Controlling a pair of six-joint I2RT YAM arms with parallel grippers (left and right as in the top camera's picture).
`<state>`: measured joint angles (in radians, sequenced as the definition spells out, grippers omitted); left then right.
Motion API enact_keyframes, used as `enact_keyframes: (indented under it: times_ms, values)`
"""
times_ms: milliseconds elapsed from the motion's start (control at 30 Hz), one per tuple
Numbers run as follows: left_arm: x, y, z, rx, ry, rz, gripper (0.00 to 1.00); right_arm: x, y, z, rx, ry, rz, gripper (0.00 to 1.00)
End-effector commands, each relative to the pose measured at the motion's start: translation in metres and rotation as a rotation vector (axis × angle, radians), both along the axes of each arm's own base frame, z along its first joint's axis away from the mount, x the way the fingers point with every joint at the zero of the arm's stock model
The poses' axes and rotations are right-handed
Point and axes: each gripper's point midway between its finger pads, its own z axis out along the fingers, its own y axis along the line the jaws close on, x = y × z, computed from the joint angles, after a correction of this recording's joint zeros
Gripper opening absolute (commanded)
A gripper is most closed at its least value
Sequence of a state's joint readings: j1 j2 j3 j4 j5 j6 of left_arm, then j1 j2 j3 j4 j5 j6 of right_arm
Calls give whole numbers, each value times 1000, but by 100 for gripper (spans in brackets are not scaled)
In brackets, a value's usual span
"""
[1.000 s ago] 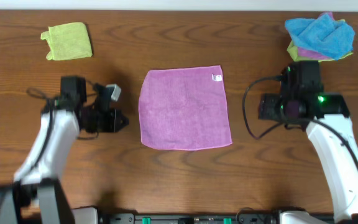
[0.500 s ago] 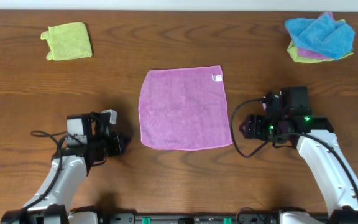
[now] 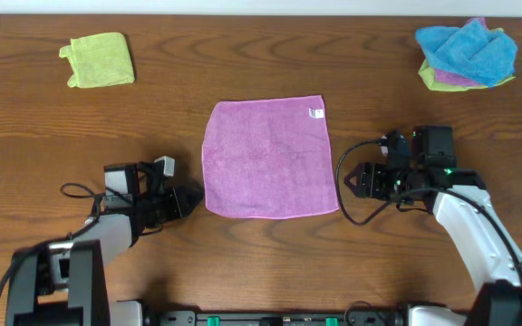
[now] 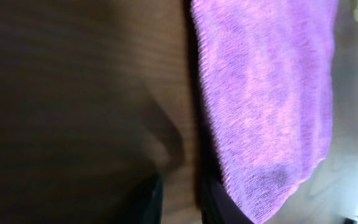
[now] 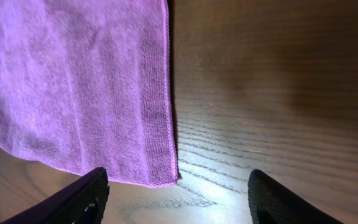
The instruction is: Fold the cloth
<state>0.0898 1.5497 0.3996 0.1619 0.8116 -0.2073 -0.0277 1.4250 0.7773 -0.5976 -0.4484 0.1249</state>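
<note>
Right, starting at my left claw [image 4: 180, 200]: its two dark fingers [image 4: 149, 202] stand only slightly parted, with bare wood showing in the gap and nothing held. Just off one finger runs the stitched edge of the mauve cloth [image 3: 268, 158], whose near corner sits right beside the tips. The wrist view is blurred there, so I cannot tell whether finger and fabric touch. My right claw [image 5: 176, 202] is spread wide and grips nothing. The cloth's other near corner lies just ahead of it, between the two fingers, and the hem runs straight away from the tips, with bare table [image 3: 243, 263] ahead of the other finger. From overhead, the two claws point at each other across the near side of the cloth, which lies flat and fully spread between them. Its small white tag [image 3: 315, 113] is at the far corner on the right claw's side. A black cable [image 3: 361, 204] loops just beside the right claw. Well beyond the left claw, at the far edge, rests a folded lime-green cloth [image 3: 98, 60]. Well beyond the right claw sits a heap of blue cloths [image 3: 468, 47] over green and pink ones.
</note>
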Motion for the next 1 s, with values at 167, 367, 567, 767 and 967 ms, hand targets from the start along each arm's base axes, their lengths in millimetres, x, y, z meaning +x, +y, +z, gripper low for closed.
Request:
enact_keyframes:
  times_ms: [167, 367, 567, 767, 967]
  values:
    - [-6, -21, 0, -174, 32, -64, 32, -2, 10, -23, 64, 54, 53, 73]
    - [-18, -32, 9, -259, 43, -126, 34, -3, 10, -27, 68, 68, 53, 72]
    - [-26, -32, 5, -252, 59, -147, 34, -4, 10, -28, 68, 72, 54, 72]
    - [-27, -34, 8, -267, 57, -154, 35, -3, 10, -28, 66, 67, 60, 72]
    - [-31, -42, 22, -359, 45, -193, 39, -2, 10, -27, 66, 62, 60, 72]
